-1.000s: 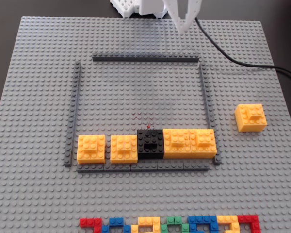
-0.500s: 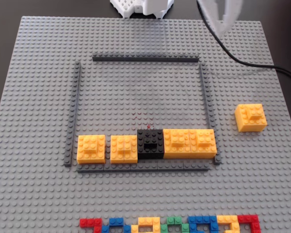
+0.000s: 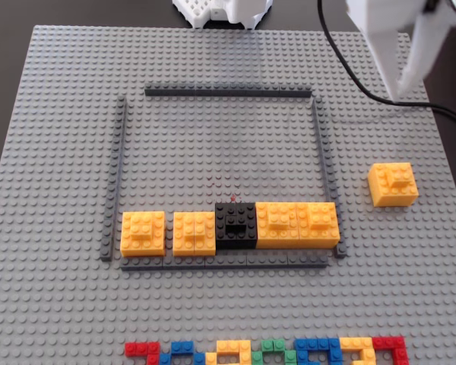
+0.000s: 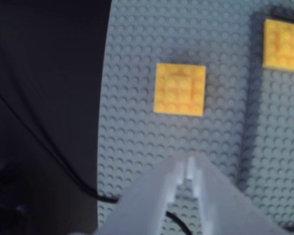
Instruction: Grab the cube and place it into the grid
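Note:
The yellow-orange cube (image 3: 393, 184) with a raised brick on top sits alone on the grey baseplate, right of the grid (image 3: 228, 92). In the wrist view the cube (image 4: 180, 89) lies ahead of my gripper (image 4: 187, 160), apart from it. The gripper's white fingers meet at the tips, shut and empty. In the fixed view the gripper (image 3: 400, 95) hangs above the plate's far right, beyond the cube. The grid's right strip also shows in the wrist view (image 4: 247, 142).
The grid's front row holds a yellow cube (image 3: 143, 232), a flat yellow block (image 3: 194, 233), a black block (image 3: 235, 226) and two more yellow cubes (image 3: 298, 223). A multicoloured brick row (image 3: 266, 353) lines the front edge. A black cable (image 3: 342, 65) runs at the back right.

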